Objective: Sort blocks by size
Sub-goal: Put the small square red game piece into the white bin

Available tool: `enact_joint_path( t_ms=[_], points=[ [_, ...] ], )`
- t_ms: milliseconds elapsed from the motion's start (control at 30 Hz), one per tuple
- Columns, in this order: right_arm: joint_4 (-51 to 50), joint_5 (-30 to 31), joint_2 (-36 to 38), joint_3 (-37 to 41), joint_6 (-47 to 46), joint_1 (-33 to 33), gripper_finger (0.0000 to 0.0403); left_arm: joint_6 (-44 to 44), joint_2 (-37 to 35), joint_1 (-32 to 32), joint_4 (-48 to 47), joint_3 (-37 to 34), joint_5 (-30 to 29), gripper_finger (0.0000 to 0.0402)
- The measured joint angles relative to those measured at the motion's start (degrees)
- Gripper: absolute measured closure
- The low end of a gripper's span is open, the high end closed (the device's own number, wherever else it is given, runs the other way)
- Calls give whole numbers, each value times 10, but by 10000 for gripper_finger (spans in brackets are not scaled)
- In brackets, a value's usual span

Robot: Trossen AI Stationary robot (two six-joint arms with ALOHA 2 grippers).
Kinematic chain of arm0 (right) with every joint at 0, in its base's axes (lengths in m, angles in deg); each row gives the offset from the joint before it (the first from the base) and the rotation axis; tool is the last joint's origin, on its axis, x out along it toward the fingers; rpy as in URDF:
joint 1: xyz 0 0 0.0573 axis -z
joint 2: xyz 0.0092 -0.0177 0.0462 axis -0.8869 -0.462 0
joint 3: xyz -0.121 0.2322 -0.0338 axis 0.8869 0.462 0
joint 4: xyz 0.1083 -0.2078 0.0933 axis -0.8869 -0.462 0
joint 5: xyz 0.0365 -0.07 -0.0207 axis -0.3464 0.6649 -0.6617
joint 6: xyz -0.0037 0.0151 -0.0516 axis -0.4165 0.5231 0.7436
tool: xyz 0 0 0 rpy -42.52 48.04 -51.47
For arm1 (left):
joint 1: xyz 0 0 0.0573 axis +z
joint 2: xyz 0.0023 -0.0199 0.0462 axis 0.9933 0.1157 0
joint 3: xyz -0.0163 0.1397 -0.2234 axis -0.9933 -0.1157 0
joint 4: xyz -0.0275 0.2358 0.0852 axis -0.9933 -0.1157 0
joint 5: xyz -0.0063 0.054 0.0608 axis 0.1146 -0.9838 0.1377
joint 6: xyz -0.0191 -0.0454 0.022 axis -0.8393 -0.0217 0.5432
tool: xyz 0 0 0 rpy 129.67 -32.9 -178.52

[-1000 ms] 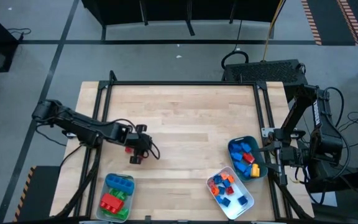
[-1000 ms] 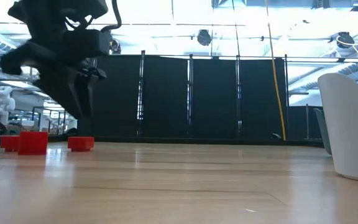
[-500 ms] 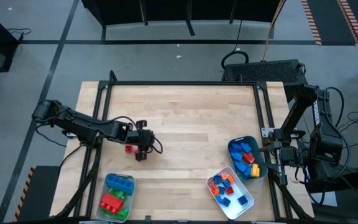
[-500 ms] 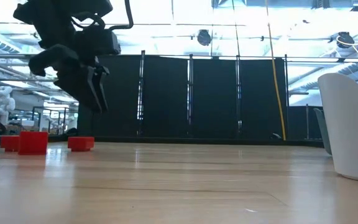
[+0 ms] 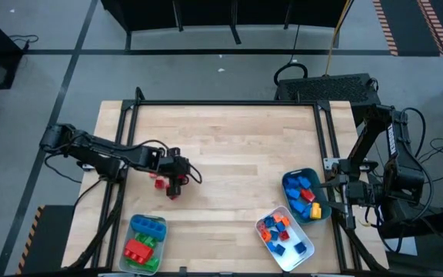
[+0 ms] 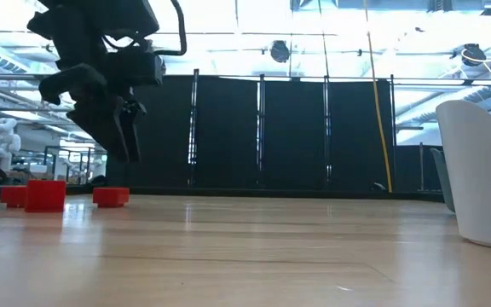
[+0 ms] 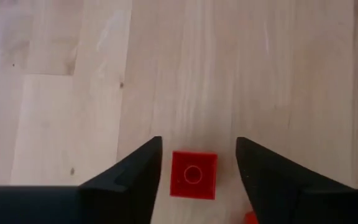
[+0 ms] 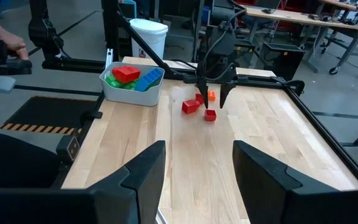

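Fingers of the left gripper have spread wider and shifted, now straddling a small red studded plastic cube on the pale wooden table; pickup looks imminent.

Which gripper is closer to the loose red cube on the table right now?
Left. The left gripper hangs open right over the red cube, fingers either side of it. The right gripper waits across the table by the blue tray, far from it.
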Motion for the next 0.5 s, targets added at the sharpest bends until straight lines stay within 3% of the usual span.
enact_joint_path(
  t_ms=[233, 500],
  points=[
    [0, 0, 0, 0, -2, 0, 232, 2, 0, -1, -18, -9, 1, 144],
    [0, 0, 0, 0, 10, 0, 232, -2, 0, 0, -2, -60, 1, 136]
  ],
)
